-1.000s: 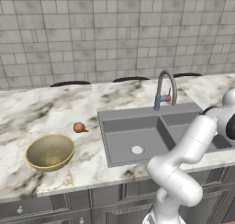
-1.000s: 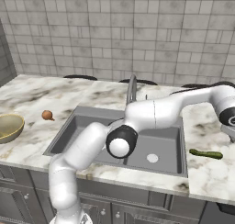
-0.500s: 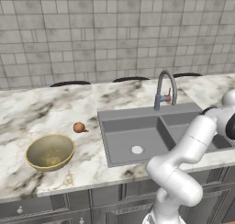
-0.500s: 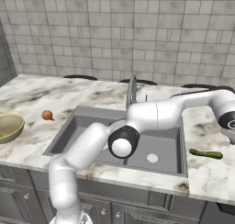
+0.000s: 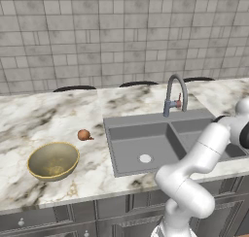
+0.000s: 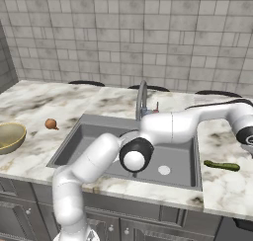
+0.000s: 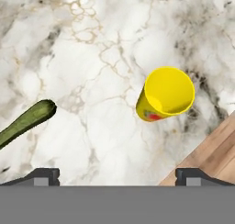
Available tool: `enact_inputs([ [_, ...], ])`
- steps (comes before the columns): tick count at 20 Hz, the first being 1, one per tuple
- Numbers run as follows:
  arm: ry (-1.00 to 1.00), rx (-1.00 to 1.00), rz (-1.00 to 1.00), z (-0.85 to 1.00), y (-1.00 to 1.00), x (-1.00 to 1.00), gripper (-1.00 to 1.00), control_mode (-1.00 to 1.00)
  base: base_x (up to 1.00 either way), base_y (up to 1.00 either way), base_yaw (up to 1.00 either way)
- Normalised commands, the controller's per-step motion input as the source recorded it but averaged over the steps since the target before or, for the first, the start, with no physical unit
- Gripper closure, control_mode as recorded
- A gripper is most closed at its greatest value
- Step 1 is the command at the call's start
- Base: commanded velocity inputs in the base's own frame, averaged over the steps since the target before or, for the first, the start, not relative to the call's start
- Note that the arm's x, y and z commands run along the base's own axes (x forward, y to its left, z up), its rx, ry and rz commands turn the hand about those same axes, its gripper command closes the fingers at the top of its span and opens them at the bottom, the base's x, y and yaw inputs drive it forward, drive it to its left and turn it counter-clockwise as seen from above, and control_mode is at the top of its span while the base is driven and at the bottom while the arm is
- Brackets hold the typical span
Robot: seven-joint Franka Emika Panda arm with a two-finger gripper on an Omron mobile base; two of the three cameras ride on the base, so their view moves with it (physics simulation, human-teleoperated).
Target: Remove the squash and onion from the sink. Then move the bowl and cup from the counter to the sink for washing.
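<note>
Illumination is bright, even and diffuse across all views, with no glare or blown highlights. Below the hand, the cup (image 7: 166,95) casts only a faint, soft shadow. Rendering is sharp edge to edge, without blur or lens distortion.

Cup (image 7: 167,93): I see bare marble all round it.
Squash (image 7: 25,122): lies well apart, left.
Counter edge (image 7: 202,149): just beside cup.

The white arm (image 6: 163,129) rises from the lower left of the right base view and stretches across to the right edge of the frame. In the hand view, the gripper (image 7: 117,175) has its fingertips (image 7: 43,175) spread wide at the bottom corners, holding nothing.
</note>
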Motion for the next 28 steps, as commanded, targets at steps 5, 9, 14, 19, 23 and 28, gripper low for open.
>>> enact_inputs([
  [5, 0.0, -0.04, 0.0, -0.03, -0.24, 0.0, -1.0, -1.0, 0.0, 0.0, 0.0],
  [9, 0.03, -0.02, 0.0, -0.05, -0.12, 0.02, -1.0, -1.0, 0.0, 0.0, 0.0],
  [14, 0.13, -0.02, 0.0, -0.07, -0.03, 0.04, -1.0, -1.0, 0.0, 0.0, 0.0],
  [19, 0.15, 0.0, 0.0, -0.06, -0.02, 0.08, -1.0, -1.0, 0.0, 0.0, 0.0],
  [23, 0.15, 0.0, 0.01, -0.06, -0.06, 0.07, -1.0, -1.0, 0.0, 0.0, 0.0],
  [28, 0.1, 0.0, 0.03, -0.05, -0.11, 0.02, -1.0, -1.0, 0.0, 0.0, 0.0],
])
